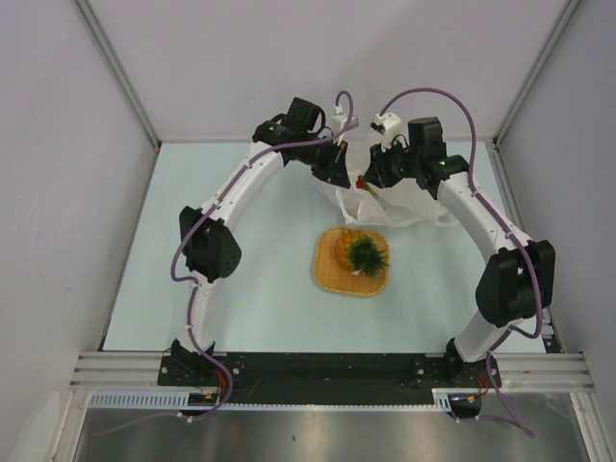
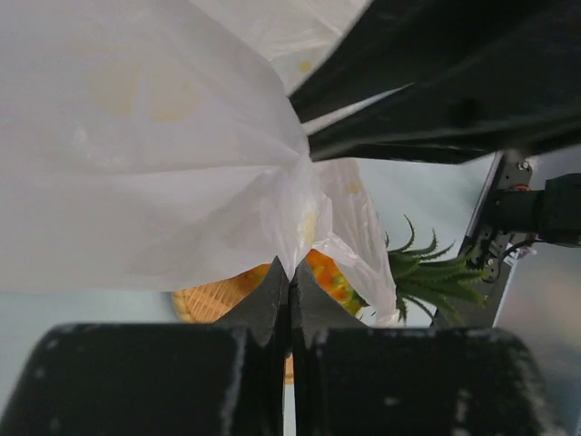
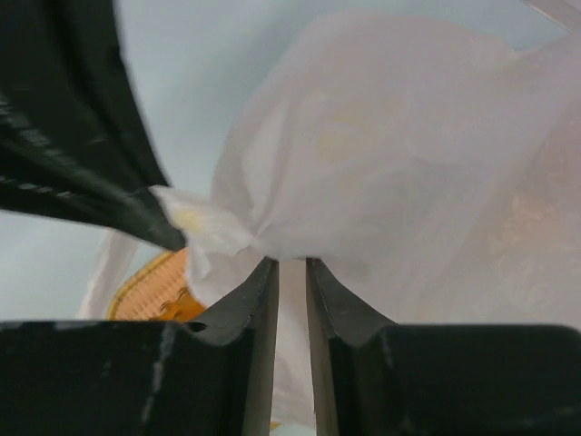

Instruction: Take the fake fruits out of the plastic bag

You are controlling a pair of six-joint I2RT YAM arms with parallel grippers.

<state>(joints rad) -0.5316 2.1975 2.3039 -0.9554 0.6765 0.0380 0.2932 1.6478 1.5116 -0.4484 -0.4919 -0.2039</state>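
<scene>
Top external view: plastic bag [image 1: 414, 207] at far side of desk [image 1: 241, 260], between both arms; pineapple [image 1: 361, 252] already out, on woven tray [image 1: 327, 271]. On the bag, left gripper [image 2: 290, 272] with jaws clamped on a fold, right gripper [image 3: 290, 263] with jaws slightly apart at the film. Emptying step in hand; next probably needing mouth spread and the rest tipped out.

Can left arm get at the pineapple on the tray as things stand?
Probably not as is: the left gripper is shut on a bunch of the plastic bag. The pineapple lies uncovered on the tray, so the way looks free once it lets go.
</scene>
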